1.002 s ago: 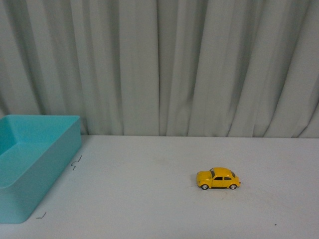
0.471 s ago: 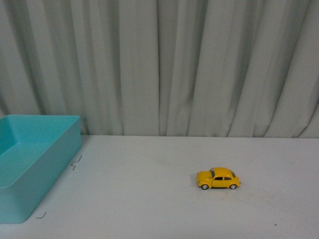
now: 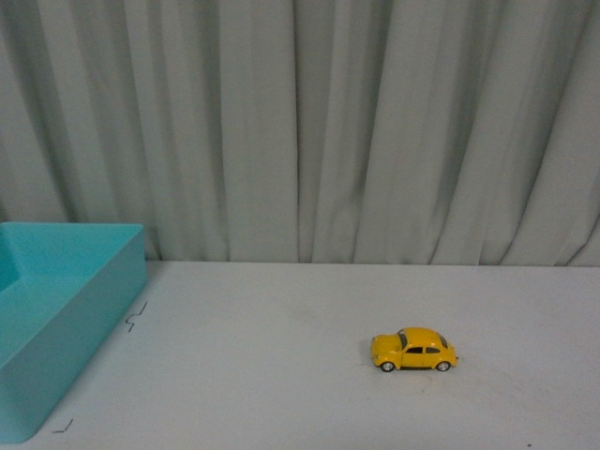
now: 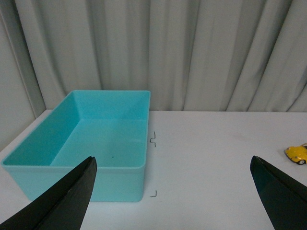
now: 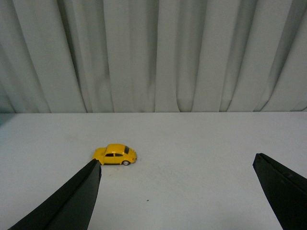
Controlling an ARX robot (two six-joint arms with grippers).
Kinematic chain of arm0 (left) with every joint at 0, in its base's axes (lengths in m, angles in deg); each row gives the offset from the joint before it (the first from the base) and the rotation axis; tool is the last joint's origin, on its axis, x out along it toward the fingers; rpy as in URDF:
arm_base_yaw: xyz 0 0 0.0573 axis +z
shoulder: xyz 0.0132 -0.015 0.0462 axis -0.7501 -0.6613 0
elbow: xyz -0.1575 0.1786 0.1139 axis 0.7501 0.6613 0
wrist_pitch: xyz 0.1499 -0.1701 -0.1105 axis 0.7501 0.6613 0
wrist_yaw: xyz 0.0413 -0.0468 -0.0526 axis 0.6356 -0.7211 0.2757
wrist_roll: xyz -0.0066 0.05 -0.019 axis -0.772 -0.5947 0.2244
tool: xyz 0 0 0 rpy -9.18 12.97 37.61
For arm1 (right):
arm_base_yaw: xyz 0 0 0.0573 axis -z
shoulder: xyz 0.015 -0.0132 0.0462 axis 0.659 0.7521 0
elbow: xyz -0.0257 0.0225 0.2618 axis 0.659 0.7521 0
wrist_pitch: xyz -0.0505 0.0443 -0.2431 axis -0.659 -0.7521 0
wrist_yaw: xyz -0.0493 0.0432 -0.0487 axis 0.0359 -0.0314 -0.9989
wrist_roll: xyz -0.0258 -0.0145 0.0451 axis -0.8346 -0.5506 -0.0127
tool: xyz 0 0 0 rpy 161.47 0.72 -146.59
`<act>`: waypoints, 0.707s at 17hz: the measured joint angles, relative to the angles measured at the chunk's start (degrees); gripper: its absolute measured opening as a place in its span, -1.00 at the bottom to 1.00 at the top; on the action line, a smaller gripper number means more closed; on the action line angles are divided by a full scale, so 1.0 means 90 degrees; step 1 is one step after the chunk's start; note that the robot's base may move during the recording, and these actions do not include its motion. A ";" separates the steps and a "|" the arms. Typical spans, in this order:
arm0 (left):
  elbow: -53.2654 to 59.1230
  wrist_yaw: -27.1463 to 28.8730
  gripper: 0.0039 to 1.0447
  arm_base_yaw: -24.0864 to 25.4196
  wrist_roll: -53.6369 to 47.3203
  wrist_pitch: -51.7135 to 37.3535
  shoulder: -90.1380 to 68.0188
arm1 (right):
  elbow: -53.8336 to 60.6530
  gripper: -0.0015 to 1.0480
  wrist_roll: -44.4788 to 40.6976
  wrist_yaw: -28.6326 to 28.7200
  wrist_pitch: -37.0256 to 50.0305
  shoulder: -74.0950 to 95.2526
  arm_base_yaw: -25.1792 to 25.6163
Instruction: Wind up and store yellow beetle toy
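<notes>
The yellow beetle toy (image 3: 413,350) stands on its wheels on the white table, right of the middle, side-on. It also shows small in the right wrist view as the beetle toy (image 5: 114,155), and at the picture's edge in the left wrist view as the beetle toy (image 4: 298,153). My right gripper (image 5: 176,165) is open, well short of the toy, with nothing between its dark fingers (image 5: 72,201). My left gripper (image 4: 172,165) is open too, in front of the teal box (image 4: 91,165), and holds nothing. Neither arm shows in the front view.
An open teal box (image 3: 70,309) stands at the table's left, nothing in it. Small black corner marks (image 3: 136,317) are drawn on the table next to it. A grey curtain (image 3: 300,122) hangs behind the table's far edge.
The front view has shifted a little: the toy and box sit slightly lower and further out in the picture. The toy itself has not moved on the table.
</notes>
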 joint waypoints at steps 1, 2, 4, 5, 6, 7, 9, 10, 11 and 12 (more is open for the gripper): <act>0.0000 0.0000 0.88 0.0000 0.0000 0.0000 0.0000 | 0.0000 0.87 0.0000 0.0000 0.0000 0.0000 0.0000; 0.0000 0.0000 0.88 0.0000 0.0000 0.0002 0.0000 | 0.0000 0.87 0.0000 0.0000 -0.0002 0.0000 0.0000; 0.0000 0.0000 0.88 0.0000 0.0000 0.0002 0.0000 | 0.0000 0.87 0.0000 0.0000 -0.0002 0.0000 0.0000; 0.0000 0.0000 0.88 0.0000 0.0000 0.0000 0.0000 | 0.0000 0.87 0.0000 0.0000 0.0005 -0.0002 0.0000; 0.0000 0.0000 0.88 0.0000 0.0000 0.0002 0.0000 | 0.0000 0.87 0.0000 0.0000 -0.0017 0.0002 0.0000; 0.0000 0.0000 0.88 0.0000 0.0000 -0.0015 0.0000 | 0.0000 0.87 0.0000 0.0000 0.0010 0.0000 0.0000; 0.0000 0.0000 0.88 0.0000 0.0000 -0.0017 0.0000 | 0.0000 0.87 0.0000 0.0000 0.0019 -0.0002 0.0000; 0.0000 0.0000 0.88 0.0000 0.0000 0.0005 0.0000 | 0.0000 0.87 0.0000 0.0000 -0.0019 0.0000 0.0000; 0.0000 0.0000 0.88 0.0000 0.0000 -0.0002 0.0000 | 0.0000 0.87 0.0000 0.0000 0.0000 0.0000 0.0000; 0.0000 0.0000 0.88 0.0000 0.0000 0.0002 0.0000 | 0.0000 0.87 0.0000 0.0000 -0.0002 0.0000 0.0000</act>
